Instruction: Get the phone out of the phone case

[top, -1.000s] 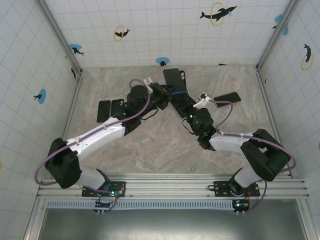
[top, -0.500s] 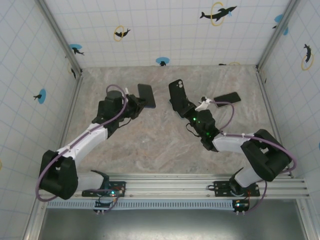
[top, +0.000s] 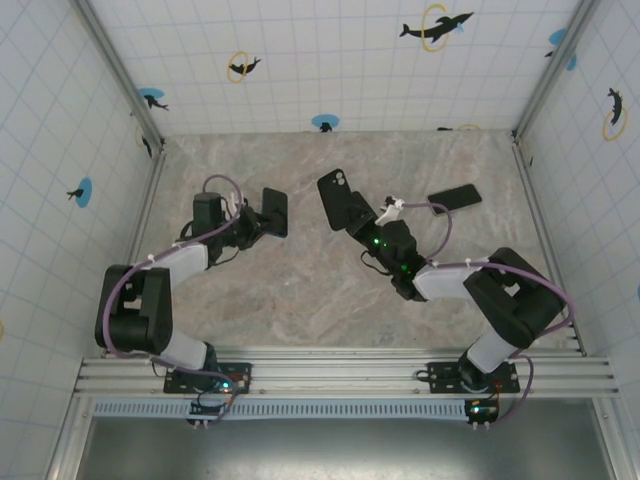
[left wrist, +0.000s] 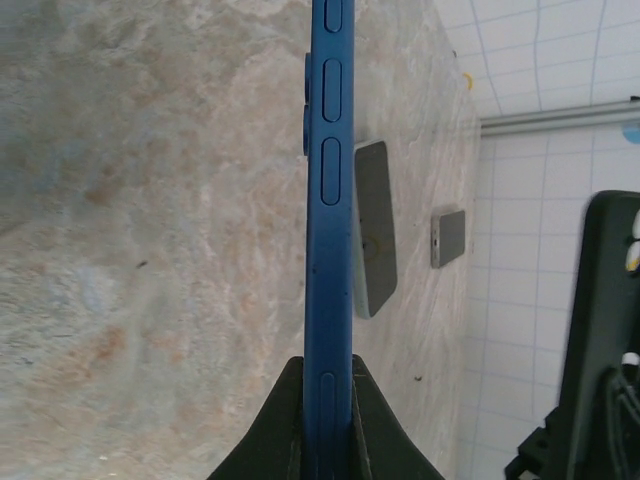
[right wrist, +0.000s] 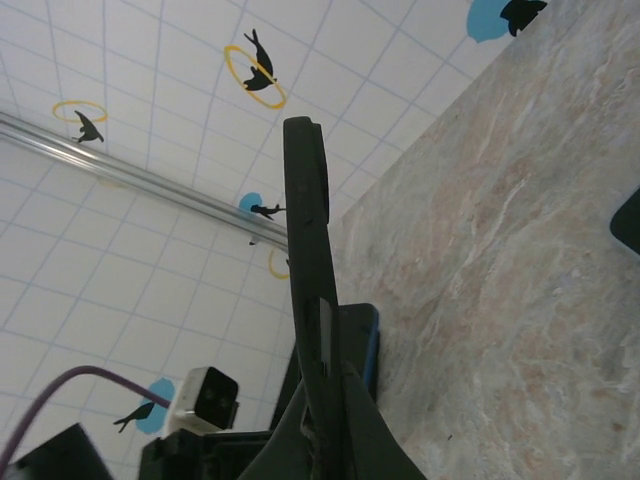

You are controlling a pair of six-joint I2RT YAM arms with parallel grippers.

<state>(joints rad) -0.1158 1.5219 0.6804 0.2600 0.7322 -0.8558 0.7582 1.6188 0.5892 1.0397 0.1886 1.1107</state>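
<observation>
On the marble-pattern table (top: 330,290), both arms reach in from the near edge and bend toward the middle. The left arm (top: 165,265) is folded tight on the left side, and the right arm (top: 480,285) curls in from the right

The phone case (top: 339,199) is black with a round camera cutout at its far corner. It is held up off the table and tilted, clamped in the right gripper (top: 364,224). In the right wrist view the case (right wrist: 308,260) stands edge-on, with the right gripper (right wrist: 322,405) pinched shut on its lower end

The phone (top: 273,211) is out of the case and sits just left of it with a clear gap between them. It is gripped by the left gripper (top: 254,222). In the left wrist view the phone (left wrist: 328,200) is edge-on with a blue side and buttons showing, and the left gripper (left wrist: 327,405) is closed on its near end

A spare handset (top: 455,196) lies flat on the table right of the case, apart from it

In the left wrist view a grey slab (left wrist: 372,230) lies flat on the table beyond the phone
</observation>
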